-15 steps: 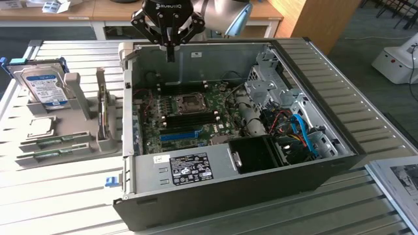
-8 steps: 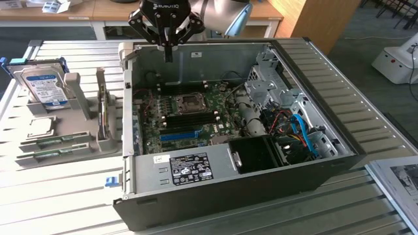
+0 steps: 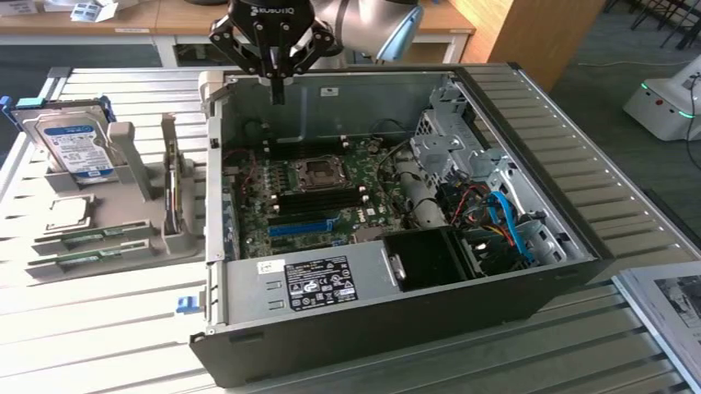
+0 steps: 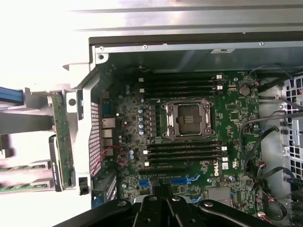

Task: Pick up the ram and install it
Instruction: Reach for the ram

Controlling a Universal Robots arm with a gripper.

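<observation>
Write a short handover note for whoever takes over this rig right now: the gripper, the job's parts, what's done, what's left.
Gripper: shut, holding nothing, hanging over the rim of the open computer case.
Ram: lying in the grey rack on the exterior view's left, next to a similar green stick.
Memory slots: black, either side of the processor socket; they look unfilled.
Done: nothing that shows.
Left: both the pick-up and the install.

Open computer case [image 3: 438,328], bare motherboard [image 3: 263,226] inside, hard drive [image 3: 75,144] upright in grey holder [image 3: 137,234]
</observation>
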